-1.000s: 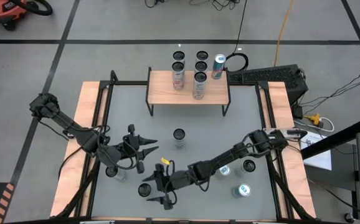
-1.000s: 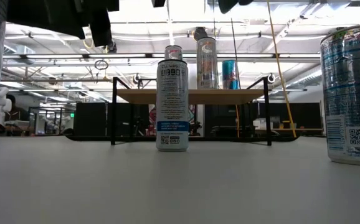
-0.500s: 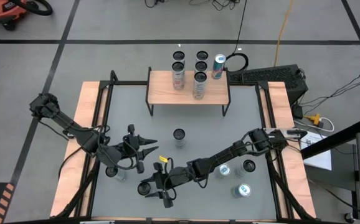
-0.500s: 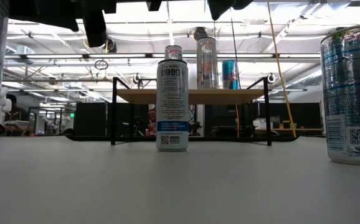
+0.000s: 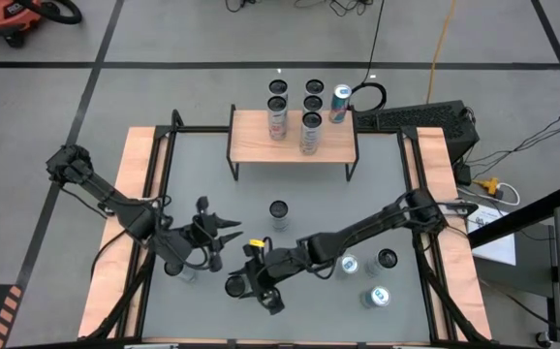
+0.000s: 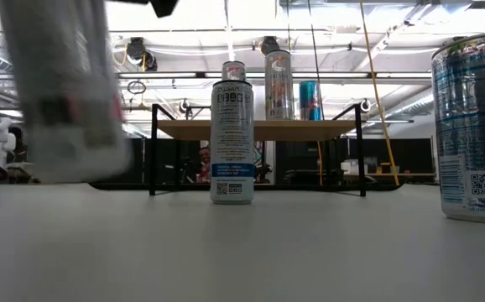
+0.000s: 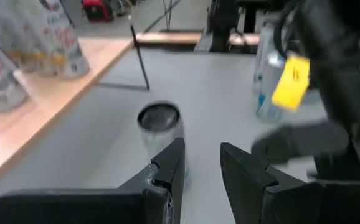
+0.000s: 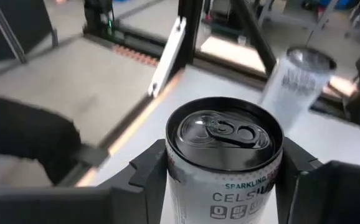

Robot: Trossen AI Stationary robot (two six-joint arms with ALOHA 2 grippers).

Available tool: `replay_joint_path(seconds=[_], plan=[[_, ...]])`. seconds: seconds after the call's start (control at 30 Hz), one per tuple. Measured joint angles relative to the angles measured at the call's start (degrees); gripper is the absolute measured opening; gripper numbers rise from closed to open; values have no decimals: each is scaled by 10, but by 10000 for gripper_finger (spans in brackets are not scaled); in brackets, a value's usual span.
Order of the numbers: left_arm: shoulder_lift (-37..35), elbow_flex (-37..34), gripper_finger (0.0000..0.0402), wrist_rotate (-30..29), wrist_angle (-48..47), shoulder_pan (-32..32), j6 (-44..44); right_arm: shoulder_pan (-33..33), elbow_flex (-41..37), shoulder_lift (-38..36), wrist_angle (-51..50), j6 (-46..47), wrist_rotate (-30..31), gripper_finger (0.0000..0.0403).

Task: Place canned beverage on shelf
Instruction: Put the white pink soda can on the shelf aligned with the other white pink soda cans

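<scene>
We see the can clamped in the right hand, lower centre, blurred in the low view. The left hand sits slightly apart, empty. The shelf carries six cans.

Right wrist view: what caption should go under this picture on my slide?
The right end effector grips a silver can by its sides, pull tab facing up, another can standing behind.
</scene>
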Motion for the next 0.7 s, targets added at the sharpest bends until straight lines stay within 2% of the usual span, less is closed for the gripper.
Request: replay_joint_path(seconds=[0.17, 0.3, 0.5, 0.7], plan=[[0, 0, 104, -21, -85, -15, -60, -8, 0, -11, -41, -5, -5, 156], [0, -11, 104, -48, -112, -36, -71, -21, 0, -11, -36, -3, -67, 154], [0, -55, 104, -73, -112, -69, -78, -34, -8, -6, -33, -14, -119, 155], [0, -111, 104, -63, -73, -93, -147, -63, -9, -6, -31, -39, -191, 154]])
